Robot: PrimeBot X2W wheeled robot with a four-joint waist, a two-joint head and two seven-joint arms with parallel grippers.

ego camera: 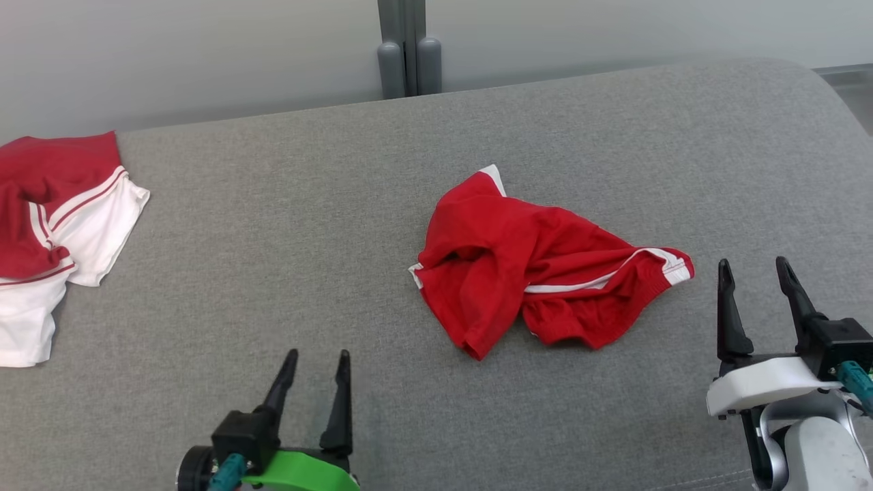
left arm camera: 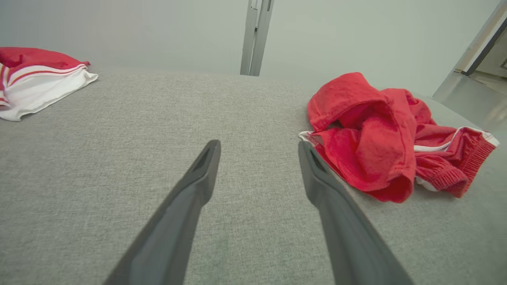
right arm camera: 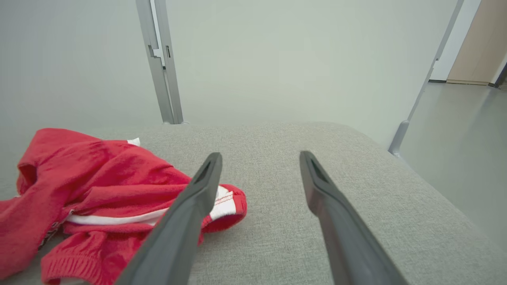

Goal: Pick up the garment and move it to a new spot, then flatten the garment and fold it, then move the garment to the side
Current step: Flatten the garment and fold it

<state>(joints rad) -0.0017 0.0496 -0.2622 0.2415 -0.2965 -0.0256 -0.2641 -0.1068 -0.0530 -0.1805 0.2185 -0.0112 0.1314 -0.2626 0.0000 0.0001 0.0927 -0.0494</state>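
A crumpled red garment [ego camera: 539, 266] with white stripes lies in a heap near the middle of the grey cushioned surface [ego camera: 307, 225]. My right gripper [ego camera: 753, 267] stands open just right of its white-edged corner, not touching it. The right wrist view has the garment [right arm camera: 99, 190] to the left of that gripper's [right arm camera: 259, 158] spread fingers. My left gripper [ego camera: 317, 361] is open at the lower left, well clear of the cloth. In the left wrist view the garment [left arm camera: 380, 134] lies just right of the empty gripper [left arm camera: 259, 147].
A second red and white garment [ego camera: 48, 225] lies at the far left edge, also seen as a folded pile [left arm camera: 35, 79]. A grey post [ego camera: 408, 48] rises behind the surface. The surface's rounded right edge [ego camera: 839, 116] drops toward the floor.
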